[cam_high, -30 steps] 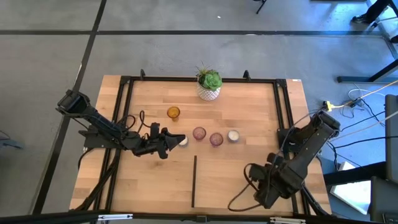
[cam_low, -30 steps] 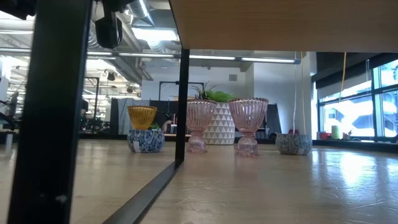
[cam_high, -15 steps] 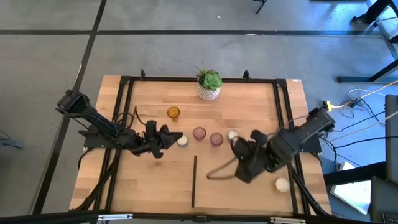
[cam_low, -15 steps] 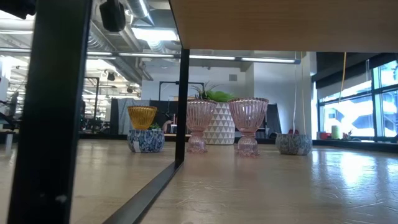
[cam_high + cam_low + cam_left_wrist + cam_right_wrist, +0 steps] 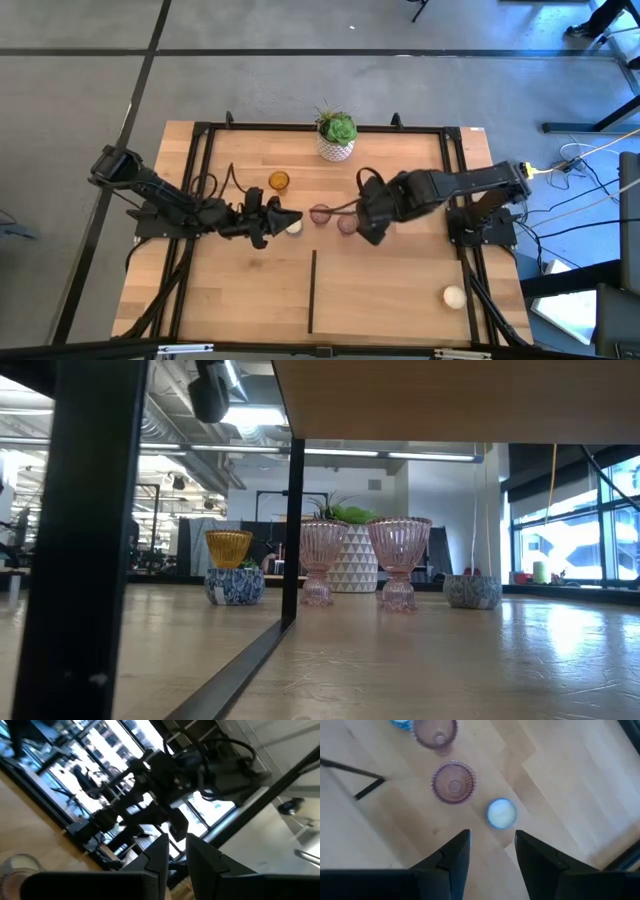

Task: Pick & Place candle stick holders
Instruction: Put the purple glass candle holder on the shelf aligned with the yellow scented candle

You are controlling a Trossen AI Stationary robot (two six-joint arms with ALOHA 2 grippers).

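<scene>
A row of holders stands on the wooden table. A cream holder (image 5: 293, 227) is at its left, then come two mauve ones (image 5: 320, 214) (image 5: 346, 224). The amber one (image 5: 279, 181) stands farther back. My left gripper (image 5: 289, 218) hovers just left of the left cream holder, its fingers (image 5: 176, 840) a narrow gap apart and empty. My right gripper (image 5: 368, 230) is open above the row's right end. Another cream holder (image 5: 501, 813) lies below it, just ahead of its fingertips (image 5: 492, 840), untouched. A third cream holder (image 5: 454, 296) stands near the table's near right corner.
A white patterned pot with a green plant (image 5: 336, 140) stands at the far middle. A black bar (image 5: 312, 290) lies on the table's near half, and a black frame (image 5: 200, 180) runs round the table. Cables loop off both arms.
My right gripper has swung from the near right corner toward the far edge and the left, to the row's right end. A cream holder now shows on the table where it was. My left gripper has moved a little up, still beside the left cream holder.
</scene>
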